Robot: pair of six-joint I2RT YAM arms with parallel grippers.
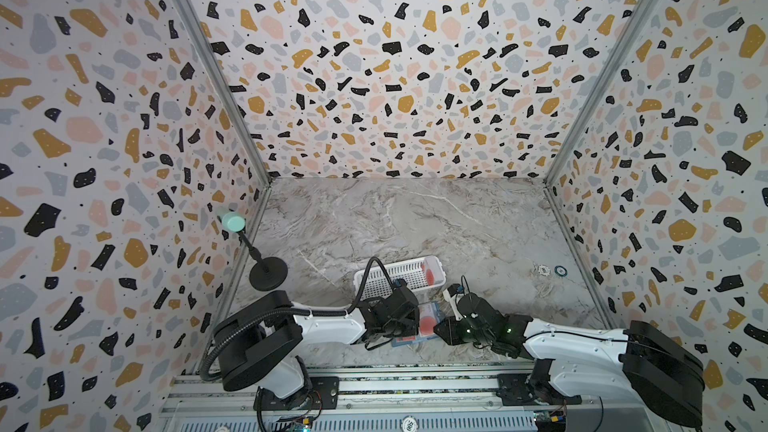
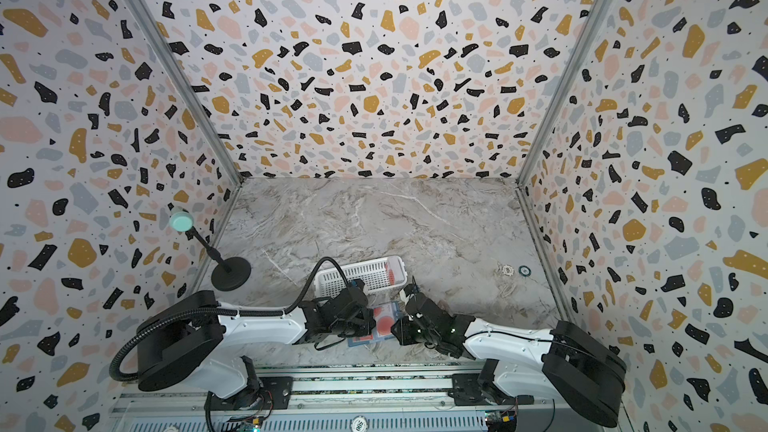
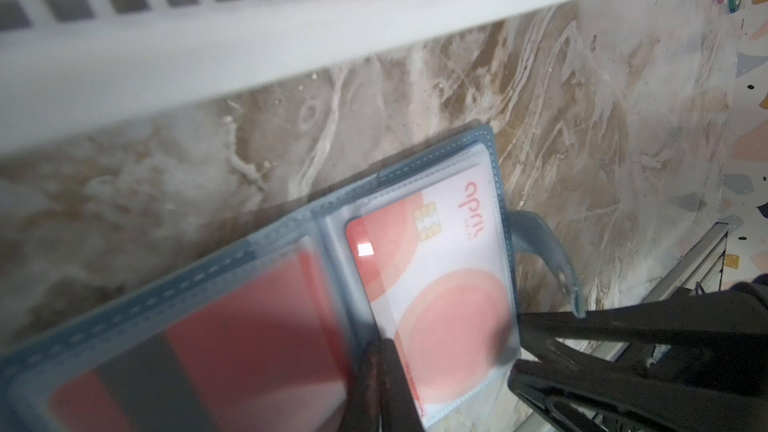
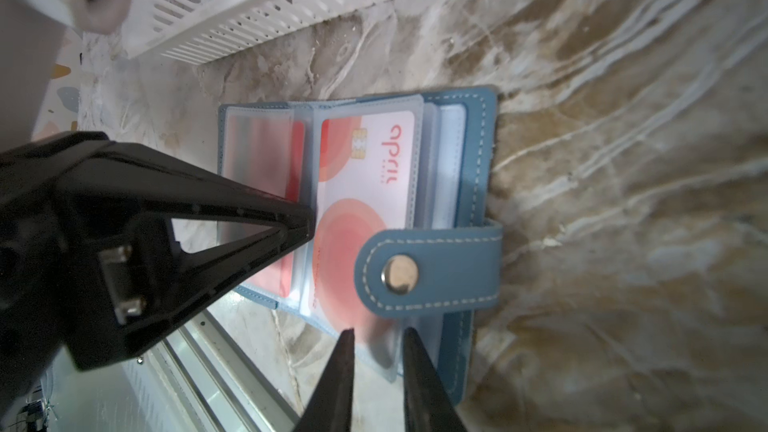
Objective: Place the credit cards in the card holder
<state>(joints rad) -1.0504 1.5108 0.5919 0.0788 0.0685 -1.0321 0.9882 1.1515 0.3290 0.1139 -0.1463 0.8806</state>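
Credit cards (image 3: 449, 276): two sit in clear pockets of the card holder (image 4: 473, 151), and one more is in the basket (image 1: 386, 274).
Card holder: it lies open and flat on the tabletop (image 1: 415, 218), near the middle of the front edge, between the two grippers.
Right wrist view only: the pale card (image 4: 365, 168) with the red-orange circle is face up in the top leaf. The snap tab (image 4: 432, 270) is folded over the circle, metal stud up. More clear leaves are stacked under this one.
Left wrist view only: the neighbour pocket holds the red-backed card (image 3: 232, 347), dark stripe up. Here the tab shows as a curved strap at the holder's edge.
Top views: only a narrow part of the holder shows between the arms.
Basket: white and slotted, just behind the holder toward the back edge. In both top views the basket card (image 1: 430, 272) is at its right end.
Left gripper (image 3: 380, 351): jaws together, tip on the leaf beside the fold. Whether it pinches the leaf I cannot tell.
Right gripper (image 4: 378, 332): jaws a little apart, and the loose edge of a clear leaf lies in the gap.
Left edge: a black stand (image 1: 268, 272) with a mint head.
Right edge: small round chips (image 1: 552, 270).
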